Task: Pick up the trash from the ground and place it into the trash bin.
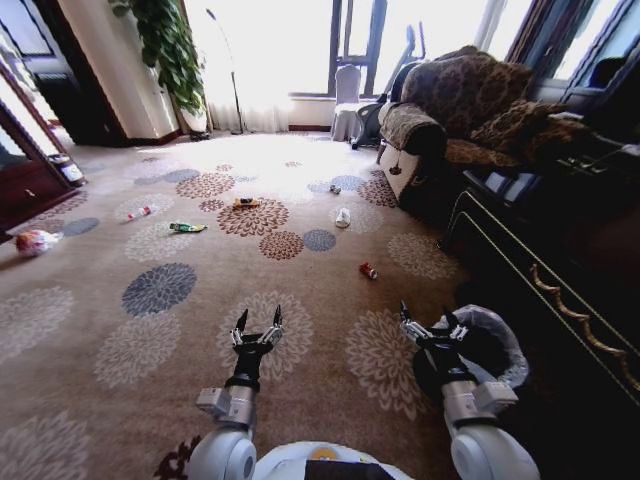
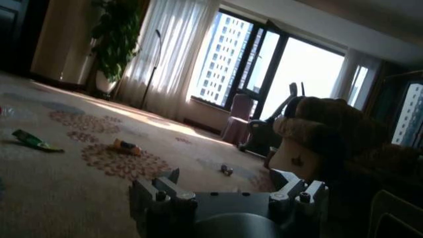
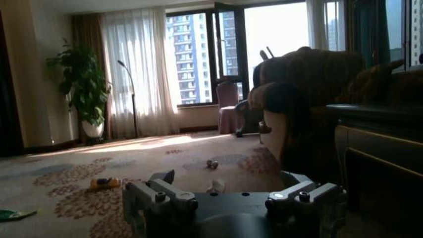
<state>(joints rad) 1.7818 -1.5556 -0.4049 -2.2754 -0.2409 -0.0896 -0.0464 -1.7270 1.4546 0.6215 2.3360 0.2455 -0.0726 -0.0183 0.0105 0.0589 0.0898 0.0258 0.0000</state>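
Both arms are held low in front of the base. The left gripper (image 1: pixel 257 328) and the right gripper (image 1: pixel 430 325) each have fingers spread apart and carry nothing. The trash lies scattered on the carpet (image 1: pixel 90 330) ahead: small red can (image 1: pixel 368 270) nearest, white plastic bottle (image 1: pixel 343 217), green wrapper (image 1: pixel 186 228), yellow-orange wrapper (image 1: pixel 246 203). The trash bin (image 1: pixel 490 345) stands just beside the right gripper. Recommended: approach the can first, then descend vertically with fingers straddling it.

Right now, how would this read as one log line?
left gripper: open, empty | right gripper: open, beside trash bin | trash: red can on carpet
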